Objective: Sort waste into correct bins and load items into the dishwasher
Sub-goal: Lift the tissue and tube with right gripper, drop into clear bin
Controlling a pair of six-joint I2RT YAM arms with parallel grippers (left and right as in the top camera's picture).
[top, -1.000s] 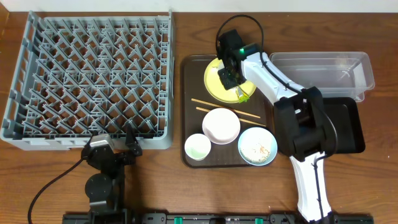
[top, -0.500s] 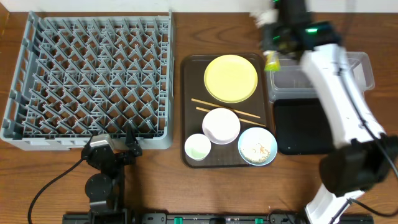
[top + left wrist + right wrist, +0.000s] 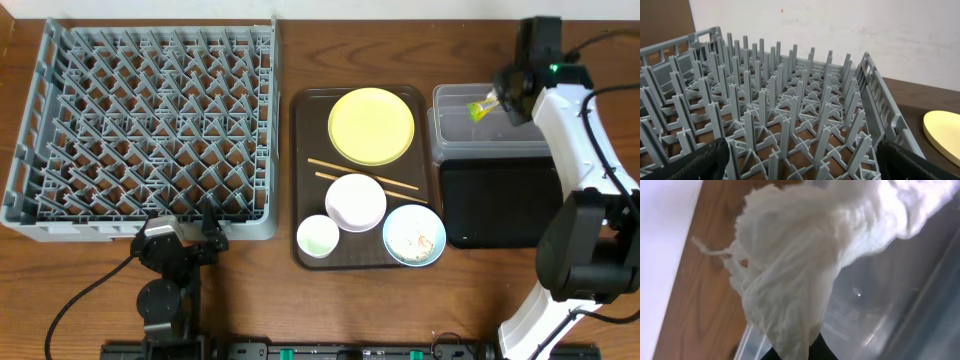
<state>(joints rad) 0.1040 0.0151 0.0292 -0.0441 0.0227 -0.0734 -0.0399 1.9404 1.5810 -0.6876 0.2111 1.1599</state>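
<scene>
Because the napkin and the wrapper are rubbish and not dishes, we see the right hand holding them over the clear tub, which we judge to be the bin for such waste. The black tray lies just beside it. This hand is fully closed. From above, the green-yellow wrapper sticks out of it, and its own camera is filled by the crumpled white napkin, so both seem pinched together.

The right arm reaches far out to the back right of the tabletop, its wrist turned toward the tub. The left hand rests wide open and empty at the near edge of the grey rack, with its arm folded low.

The yellow plate, white bowl, blue bowl, cup and chopsticks wait on the brown tray.
</scene>
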